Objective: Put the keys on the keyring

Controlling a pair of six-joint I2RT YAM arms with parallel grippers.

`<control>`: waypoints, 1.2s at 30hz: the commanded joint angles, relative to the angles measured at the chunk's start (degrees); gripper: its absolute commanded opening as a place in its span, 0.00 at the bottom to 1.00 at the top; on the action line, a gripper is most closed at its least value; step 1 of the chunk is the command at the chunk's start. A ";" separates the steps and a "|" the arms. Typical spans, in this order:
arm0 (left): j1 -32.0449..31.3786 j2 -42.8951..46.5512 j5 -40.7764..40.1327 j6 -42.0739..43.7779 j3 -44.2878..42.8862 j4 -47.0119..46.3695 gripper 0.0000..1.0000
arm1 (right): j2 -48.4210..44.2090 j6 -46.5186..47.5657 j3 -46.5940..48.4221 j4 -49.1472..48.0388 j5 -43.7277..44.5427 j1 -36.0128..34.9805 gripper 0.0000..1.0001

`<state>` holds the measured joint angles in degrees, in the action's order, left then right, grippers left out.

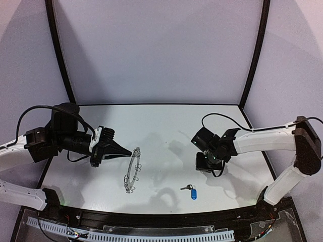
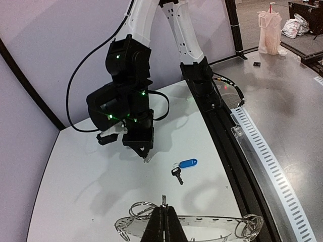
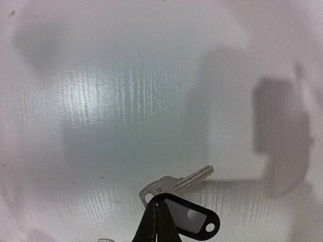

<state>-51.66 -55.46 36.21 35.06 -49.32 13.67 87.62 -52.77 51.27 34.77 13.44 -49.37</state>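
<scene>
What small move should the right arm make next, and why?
Probably lift and carry its key left toward the keyring. The right claw is shut on the silver key with a black tag, close to the table. The left claw grips the ring's rim, well apart from it. The blue-tagged key lies loose.

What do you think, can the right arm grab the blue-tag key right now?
Probably not yet. Nothing lies between them, but the right gripper is shut on a black-tagged silver key, so it has no free jaws for the blue-tag key.
</scene>
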 commanded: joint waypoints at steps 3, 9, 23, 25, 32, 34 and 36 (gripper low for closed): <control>-0.19 0.26 1.77 -1.04 0.49 -1.77 0.01 | -12.28 18.51 -3.31 -6.94 -2.35 -0.73 0.00; -0.20 -0.63 2.66 -1.22 -0.15 -2.47 0.01 | -23.15 31.63 -5.54 -12.97 -12.47 -0.78 0.00; -0.14 -5.60 6.21 0.55 -4.69 -3.05 0.01 | -40.44 71.79 -9.31 -26.35 -40.38 -1.40 0.00; -0.19 -6.29 6.72 0.87 -5.58 -2.77 0.01 | -38.88 81.02 -3.08 -16.09 -42.39 -1.60 0.00; -0.17 -7.20 8.75 2.72 -7.47 -2.90 0.01 | -36.73 90.08 2.58 -14.92 -34.08 -1.59 0.00; -0.19 -7.29 9.66 2.69 -7.52 -4.27 0.01 | -37.07 90.70 1.16 -18.38 -38.28 -1.60 0.00; -0.17 -7.56 10.70 1.88 -7.58 -6.20 0.01 | -36.94 89.95 -0.17 -22.56 -42.86 -1.61 0.00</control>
<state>-51.66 -62.93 43.48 36.62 -55.35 11.74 50.61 33.01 53.38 18.31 -22.95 -50.54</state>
